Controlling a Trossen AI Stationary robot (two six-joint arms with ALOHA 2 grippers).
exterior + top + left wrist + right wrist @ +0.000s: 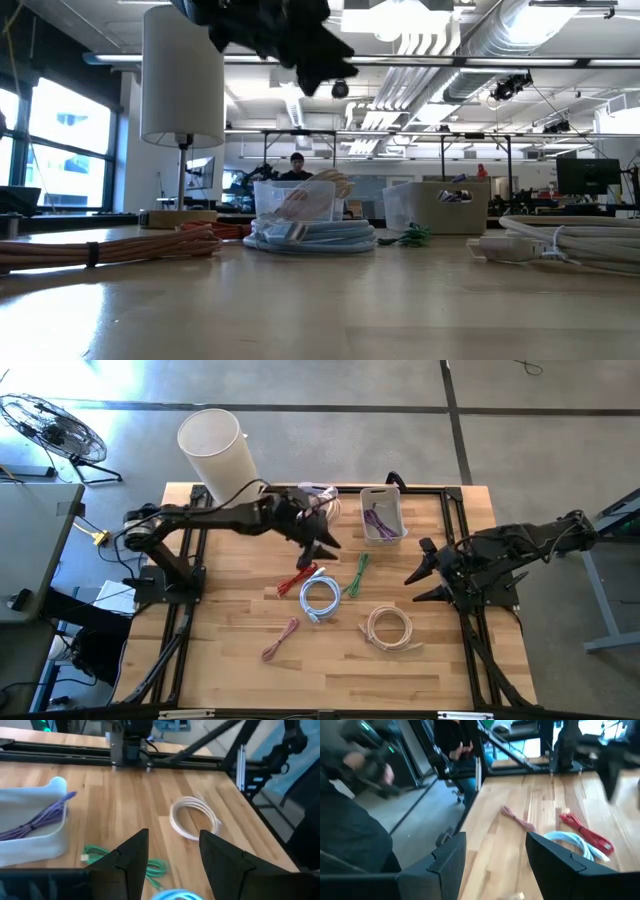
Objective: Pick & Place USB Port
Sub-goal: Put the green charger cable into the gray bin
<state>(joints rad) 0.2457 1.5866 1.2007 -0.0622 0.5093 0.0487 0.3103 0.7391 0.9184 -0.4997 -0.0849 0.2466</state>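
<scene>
**Mia:** Where is the left gripper?

**Tom:** It hangs above the pale wooden table, near the far side. It is over the far end of the bundled red cable. Its two dark fingers stand apart with nothing between them.

**Mia:** And the right gripper?

**Tom:** It sits over the right part of the table, well apart from the left one. Its fingers are spread wide too, and they hold nothing.

**Mia:** What cables lie on the table?

**Tom:** Lots! The coiled light-blue cable is in the middle, just beside the red one. A bundled green cable lies next to it, on the right. A coiled cream-white cable is near the front right. A bundled pink cable lies by itself toward the front left.

**Mia:** Any cables put away?

**Tom:** Yes — a bundled purple cable lies inside a small clear plastic bin at the far side. One end of it pokes over the rim in the left wrist view. A second clear bin sits to its left, partly hidden by the left arm. From the low view it has a coiled cream cable in it.

**Mia:** What else is there?

**Tom:** A tall white-shaded lamp stands at the far left corner. A round wire fan sits on the floor beyond the table. A person in dark clothes is past the table's edge — the right wrist view shows them.
</scene>
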